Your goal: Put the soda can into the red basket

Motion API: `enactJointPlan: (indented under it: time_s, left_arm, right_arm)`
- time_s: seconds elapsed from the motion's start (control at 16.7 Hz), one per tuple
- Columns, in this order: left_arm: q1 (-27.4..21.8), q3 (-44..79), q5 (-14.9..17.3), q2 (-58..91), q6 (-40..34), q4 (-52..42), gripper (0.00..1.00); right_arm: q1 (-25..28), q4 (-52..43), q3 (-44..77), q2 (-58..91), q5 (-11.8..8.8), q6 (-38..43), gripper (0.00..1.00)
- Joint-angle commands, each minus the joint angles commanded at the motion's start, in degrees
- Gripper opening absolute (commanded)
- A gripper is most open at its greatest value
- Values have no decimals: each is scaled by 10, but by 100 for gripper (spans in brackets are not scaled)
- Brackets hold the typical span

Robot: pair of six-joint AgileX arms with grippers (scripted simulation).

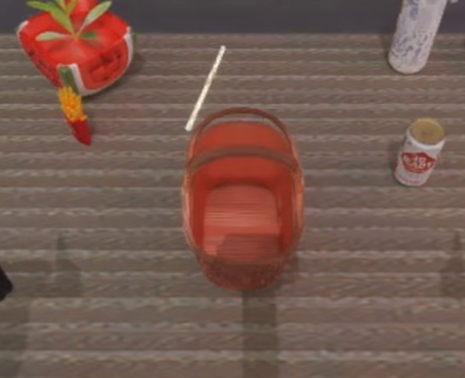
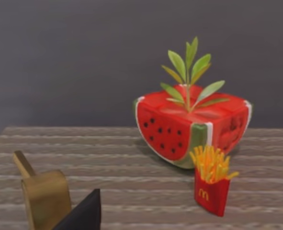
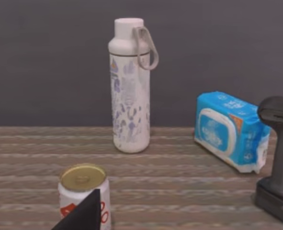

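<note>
Upright, soda can (image 1: 418, 153): white, red-marked, dull gold top.

The oval red woven basket (image 1: 293, 197) sits mid-worktop (image 1: 358, 260). The small white soda can with red markings (image 3: 83, 191) stands directly beyond the right fingers (image 3: 86, 213), right of the basket (well apart). The tall white speckled bottle (image 3: 130, 86) stands farther beyond, with the blue wipes pack (image 3: 230, 130) to its right. Ahead of the left fingers (image 2: 86, 213) stands the red fries carton (image 2: 211, 187), with the watermelon-shaped planter (image 2: 179, 127) behind it.
</note>
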Motion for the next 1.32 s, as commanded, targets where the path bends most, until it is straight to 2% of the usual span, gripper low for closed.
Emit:
enactJointPlan:
  time_s: [0.3, 0.54, 0.78, 1.32]
  left_arm:
    - [0, 0, 0, 0, 0, 0, 100]
    - [0, 0, 0, 0, 0, 0, 100]
    - [0, 0, 0, 0, 0, 0, 100]
    - [0, 0, 0, 0, 0, 0, 100]
  right_arm:
    - [5, -29, 33, 35, -1, -11, 100]
    - [17, -120, 155, 166, -1, -46, 100]
    - [32, -246, 344, 381, 1, -98, 100]
    - [75, -554, 860, 959, 3, -232, 100]
